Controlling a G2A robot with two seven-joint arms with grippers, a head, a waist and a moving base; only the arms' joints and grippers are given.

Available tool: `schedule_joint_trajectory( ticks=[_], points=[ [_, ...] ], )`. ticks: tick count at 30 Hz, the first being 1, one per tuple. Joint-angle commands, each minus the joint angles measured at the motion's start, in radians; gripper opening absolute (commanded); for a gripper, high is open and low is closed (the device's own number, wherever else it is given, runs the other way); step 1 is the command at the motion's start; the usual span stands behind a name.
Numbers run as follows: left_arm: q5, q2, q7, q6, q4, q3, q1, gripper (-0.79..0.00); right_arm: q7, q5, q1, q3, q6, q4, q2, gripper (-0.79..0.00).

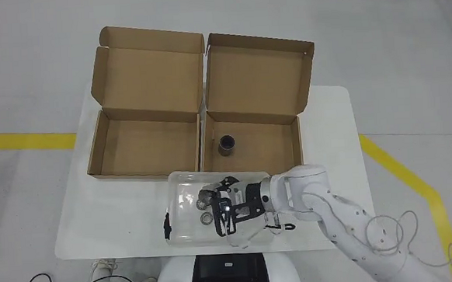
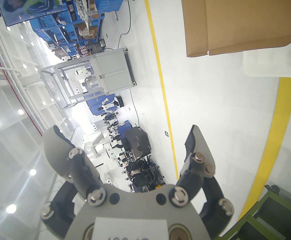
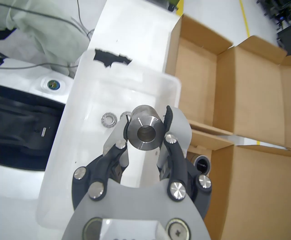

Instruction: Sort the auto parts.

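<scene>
Right gripper [image 3: 147,119] is clamped on a steel sleeve [image 3: 145,133], 1 pad on each side of the barrel and the bore facing my wrist. Grip looks centred, with no visible tilt.

Directly under it is the clear tray [image 3: 172,86] at the near edge of the table [image 1: 325,111]. 2 bearing rings [image 3: 109,119] lie flat on the tray floor just beyond the sleeve, apart from my fingers.

Past the tray sit 2 open cardboard boxes side by side. The right box [image 1: 285,149] already holds 1 dark sleeve [image 1: 227,145] near its left wall. The left box [image 1: 145,146] holds nothing I can see.

My read: pick is done, transfer is next. Like goes with like, so this sleeve belongs in the left box, not with the dark one.

How to do it well:
- Lift straight up first so the sleeve clears the tray wall and the box's front wall.
- Smooth steel on 2 pads can slip, so keep the clamp firm and avoid quick wrist turns.
- Come down over bare box floor.
- Release low, since a round part dropped from height rolls.

Left gripper [image 2: 124,136] has its jaws spread wide and holds nothing. It points out past a cardboard flap [image 2: 227,27] toward the floor.
</scene>
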State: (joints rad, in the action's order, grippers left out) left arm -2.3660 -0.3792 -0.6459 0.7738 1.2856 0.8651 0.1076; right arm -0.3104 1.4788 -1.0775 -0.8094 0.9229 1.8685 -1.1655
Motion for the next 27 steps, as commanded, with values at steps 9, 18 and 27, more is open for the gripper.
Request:
schedule_joint_trajectory(
  ticks=[9,18,27],
  points=[
    [0.000,0.000,0.000,0.000,0.000,0.000,0.000,0.000,0.156,-0.064,0.149,-0.014,-0.067,-0.042,-0.029,-0.785],
    [0.000,0.000,0.000,0.000,0.000,0.000,0.000,0.000,0.308,-0.189,0.266,-0.078,-0.104,-0.098,-0.049,-0.785],
    [0.000,0.000,0.000,0.000,0.000,0.000,0.000,0.000,0.639,-0.222,0.289,-0.110,-0.074,-0.117,-0.062,-0.785]
  ],
)
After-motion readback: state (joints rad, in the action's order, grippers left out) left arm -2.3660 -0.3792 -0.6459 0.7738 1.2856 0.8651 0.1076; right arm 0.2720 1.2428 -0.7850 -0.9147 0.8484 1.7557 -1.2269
